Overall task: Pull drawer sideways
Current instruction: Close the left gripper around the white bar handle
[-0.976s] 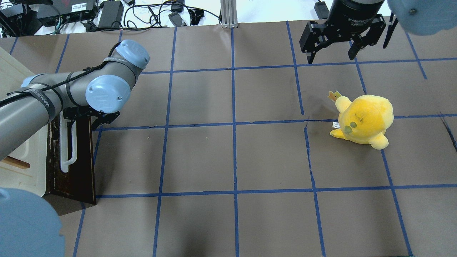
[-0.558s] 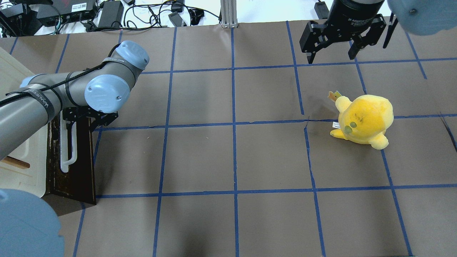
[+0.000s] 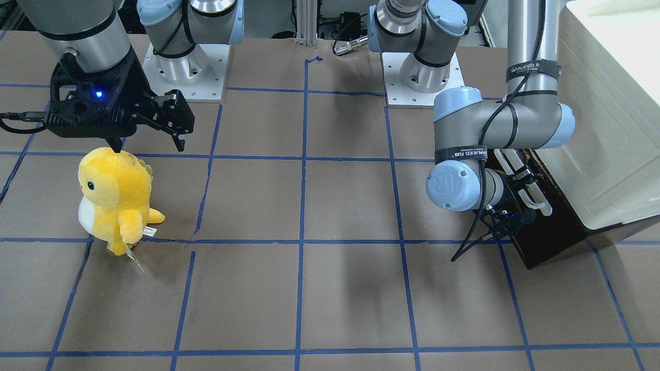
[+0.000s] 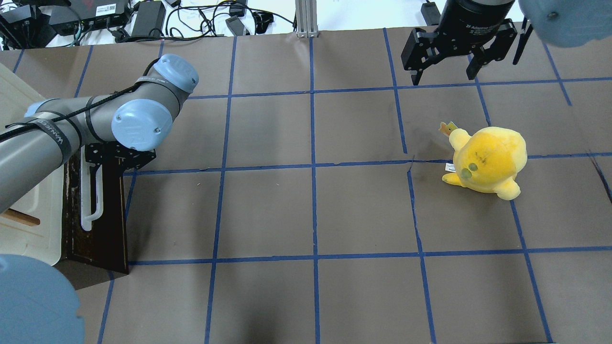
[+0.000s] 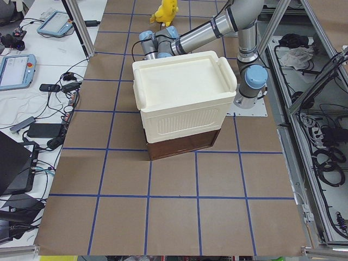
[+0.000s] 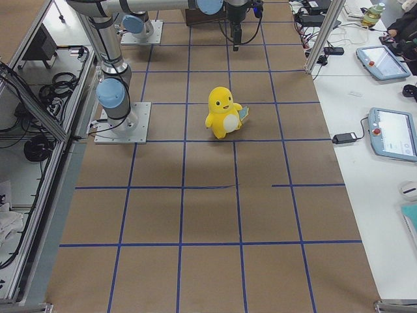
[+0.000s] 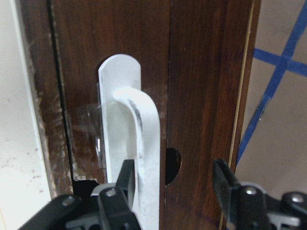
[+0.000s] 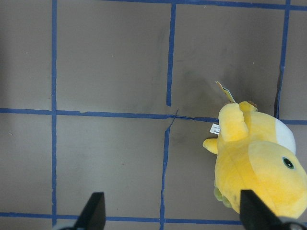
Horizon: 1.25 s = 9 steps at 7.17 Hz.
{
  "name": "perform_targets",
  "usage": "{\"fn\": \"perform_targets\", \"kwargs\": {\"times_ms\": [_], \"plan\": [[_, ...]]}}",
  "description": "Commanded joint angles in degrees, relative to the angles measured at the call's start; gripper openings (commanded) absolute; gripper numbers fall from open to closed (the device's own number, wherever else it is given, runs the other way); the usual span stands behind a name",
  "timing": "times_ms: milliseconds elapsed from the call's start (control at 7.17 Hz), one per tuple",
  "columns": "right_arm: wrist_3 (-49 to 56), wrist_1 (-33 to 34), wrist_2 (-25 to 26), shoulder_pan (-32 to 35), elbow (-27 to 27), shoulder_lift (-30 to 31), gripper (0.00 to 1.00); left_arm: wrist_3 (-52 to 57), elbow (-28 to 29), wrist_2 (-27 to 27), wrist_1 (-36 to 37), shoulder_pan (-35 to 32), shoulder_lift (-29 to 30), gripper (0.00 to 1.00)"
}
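The drawer's dark brown front (image 4: 103, 215) faces the table's middle and lies against the cream cabinet (image 4: 24, 224). Its long white bar handle (image 4: 91, 200) runs along the front. My left gripper (image 4: 119, 160) is open at the far end of the handle. In the left wrist view the handle (image 7: 139, 124) lies between the jaws of the left gripper (image 7: 175, 177), close to one finger (image 7: 122, 191), over the brown front (image 7: 206, 72). The pads do not press it. My right gripper (image 4: 443, 71) is open and empty, raised at the far right.
A yellow plush toy (image 4: 487, 160) stands on the brown gridded table below the right gripper; it also shows in the front view (image 3: 113, 196). The cream cabinet (image 3: 608, 129) fills the table's left end. Cables and boxes lie beyond the far edge.
My left gripper has shifted slightly toward the drawer front, closer around the handle's far end. The drawer, the plush toy and the right arm have not moved.
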State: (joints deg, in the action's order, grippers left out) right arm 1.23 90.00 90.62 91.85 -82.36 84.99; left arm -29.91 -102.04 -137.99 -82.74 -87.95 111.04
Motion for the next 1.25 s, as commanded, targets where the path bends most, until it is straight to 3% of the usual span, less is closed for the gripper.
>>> {"fn": "perform_targets", "kwargs": {"times_ms": [0, 418, 1115], "plan": [[0.0, 0.0, -0.1, 0.0, 0.0, 0.0, 1.0, 0.1, 0.0, 0.0, -0.4, 0.2, -0.1, 0.53], [0.0, 0.0, 0.0, 0.0, 0.0, 0.0, 1.0, 0.4, 0.1, 0.0, -0.4, 0.3, -0.1, 0.45], [0.0, 0.0, -0.1, 0.0, 0.0, 0.0, 1.0, 0.5, 0.2, -0.1, -0.9, 0.4, -0.2, 0.08]]}}
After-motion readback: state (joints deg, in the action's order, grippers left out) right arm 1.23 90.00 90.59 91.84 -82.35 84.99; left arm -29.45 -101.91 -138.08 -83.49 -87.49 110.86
